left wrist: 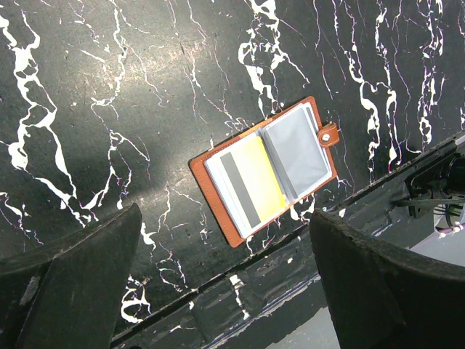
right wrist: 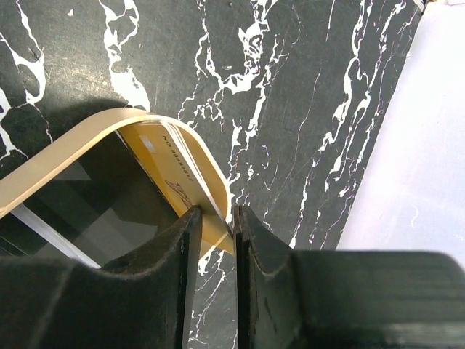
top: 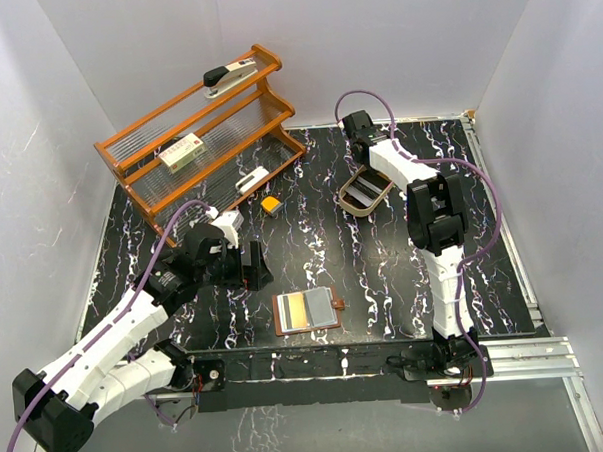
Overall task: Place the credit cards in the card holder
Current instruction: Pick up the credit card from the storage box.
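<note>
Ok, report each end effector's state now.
Left end effector: open, holding nothing.
Right end effector: narrow around a credit card in the tray; grip cannot be told.

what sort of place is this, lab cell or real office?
Likely a lab test cell, not an office: white walls box in a black marbled table, left arm and right arm bolted at its near edge, staged-looking props: a wooden rack with a stapler, an open card holder.
</note>
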You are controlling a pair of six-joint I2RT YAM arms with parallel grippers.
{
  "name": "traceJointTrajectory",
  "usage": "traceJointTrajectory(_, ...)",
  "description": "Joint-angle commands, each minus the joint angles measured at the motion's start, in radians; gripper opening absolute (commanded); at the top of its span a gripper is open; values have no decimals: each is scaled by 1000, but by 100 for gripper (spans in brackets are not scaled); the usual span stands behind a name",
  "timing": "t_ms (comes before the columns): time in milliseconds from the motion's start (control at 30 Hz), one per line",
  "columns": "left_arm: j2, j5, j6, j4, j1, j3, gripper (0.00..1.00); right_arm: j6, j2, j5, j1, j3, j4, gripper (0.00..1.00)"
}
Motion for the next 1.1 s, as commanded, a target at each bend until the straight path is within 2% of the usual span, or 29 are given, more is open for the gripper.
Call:
traceJointTrajectory(0, -14, -5, 5, -2, 2, 11, 99, 7, -47, 29, 3, 50, 6, 21)
traceJointTrajectory(500, -10, 0, 5, -1, 2, 12, 99, 6, -78, 41, 18, 51, -9, 20)
traceJointTrajectory(667, -11, 0, 5, 0, 2, 11, 99, 3, -81, 40, 18, 51, -12, 13)
traceJointTrajectory(767, -13, 1, 5, 0, 2, 11, 99, 3, -82, 32, 18, 49, -12, 12)
traceJointTrajectory(1000, -15, 3, 5, -1, 2, 11, 99, -17, -53, 36, 18, 7, 15, 39)
traceJointTrajectory(1067, -15, 3, 5, 0, 2, 10, 99, -31, -32, 47, 16, 13, 23, 44)
